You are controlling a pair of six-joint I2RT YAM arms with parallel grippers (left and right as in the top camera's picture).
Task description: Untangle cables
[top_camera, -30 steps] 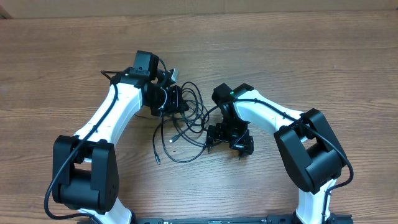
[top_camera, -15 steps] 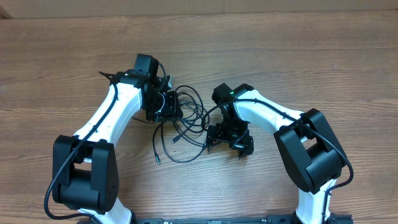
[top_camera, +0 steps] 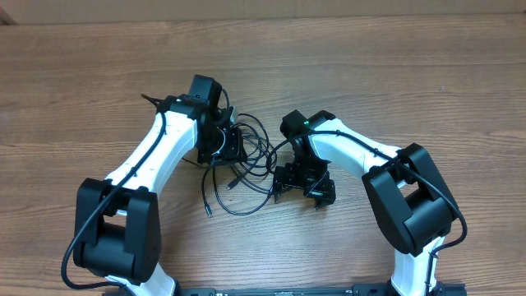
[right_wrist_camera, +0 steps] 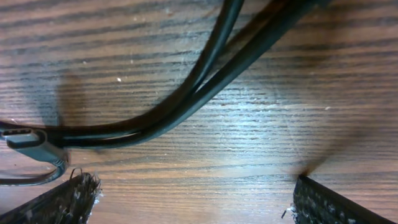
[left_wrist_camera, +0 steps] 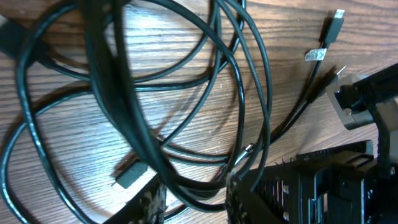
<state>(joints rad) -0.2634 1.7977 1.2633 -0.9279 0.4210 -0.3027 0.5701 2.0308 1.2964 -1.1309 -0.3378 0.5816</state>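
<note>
The cables (top_camera: 251, 156) lie as a tangle of thin black loops on the wood between my two arms, with loose plug ends (top_camera: 229, 186) trailing toward the front. My left gripper (top_camera: 223, 144) is above the tangle's left side. In the left wrist view its fingers (left_wrist_camera: 152, 202) stand a little apart, and strands of the cables (left_wrist_camera: 186, 93) run loosely through the gap of the left gripper (left_wrist_camera: 196, 202). My right gripper (top_camera: 302, 191) hovers at the tangle's right edge. It is wide open (right_wrist_camera: 199, 199) over bare wood, with two cable strands (right_wrist_camera: 205, 87) crossing just beyond its tips.
The wooden table (top_camera: 427, 74) stretches around the tangle. A USB plug with a small tag (left_wrist_camera: 334, 26) lies at the far right of the left wrist view, beside the right arm's grey and black hardware (left_wrist_camera: 364, 102). A flat plug (right_wrist_camera: 28, 140) lies left of the right fingers.
My left gripper has shifted slightly toward the front and its jaws have parted from shut. The loops near it moved a little. The right arm has not moved.
</note>
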